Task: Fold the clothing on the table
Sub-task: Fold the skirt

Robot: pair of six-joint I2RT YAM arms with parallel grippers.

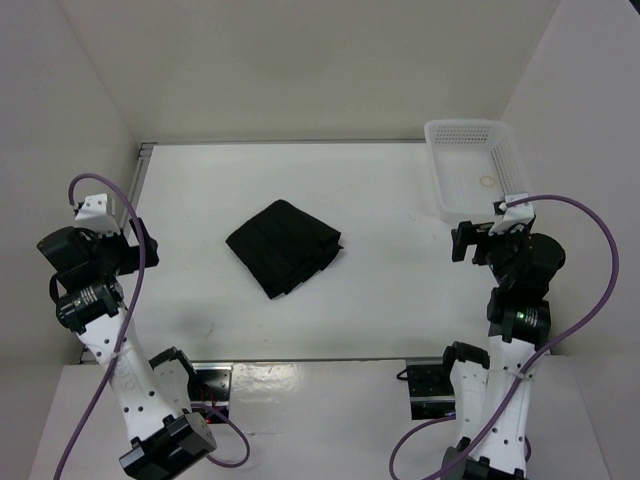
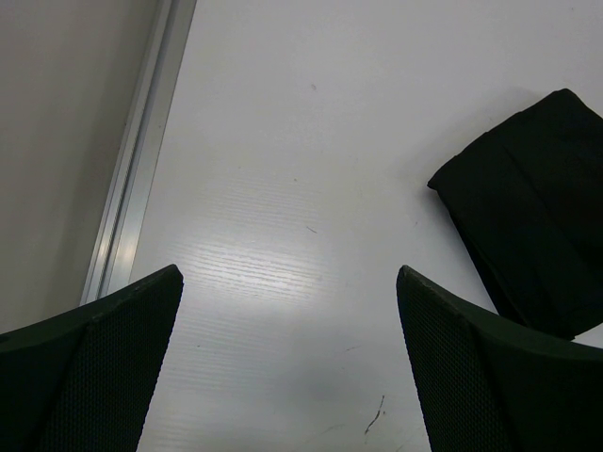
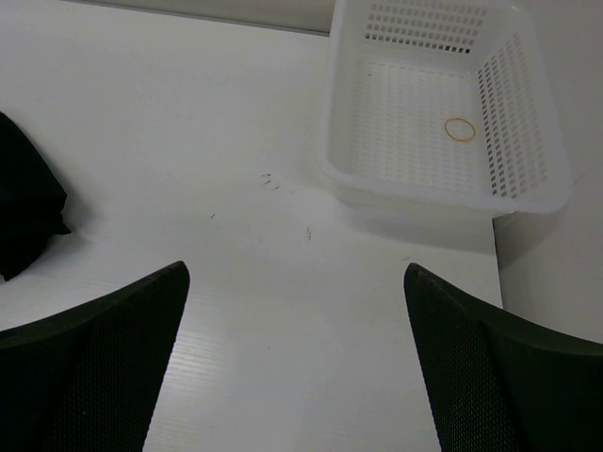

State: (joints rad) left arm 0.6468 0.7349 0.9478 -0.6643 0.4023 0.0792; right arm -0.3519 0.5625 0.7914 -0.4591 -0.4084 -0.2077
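Black pleated soft-fabric skirt [image 1: 285, 247] is lying at the middle of the smooth white tabletop [image 1: 390, 200] as a compact bundle (folding seemingly finished); left gripper [image 2: 287, 273] and right gripper [image 3: 295, 268] are hovering wide open, empty

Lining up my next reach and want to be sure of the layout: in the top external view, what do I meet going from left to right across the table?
left gripper → the clothing → right gripper
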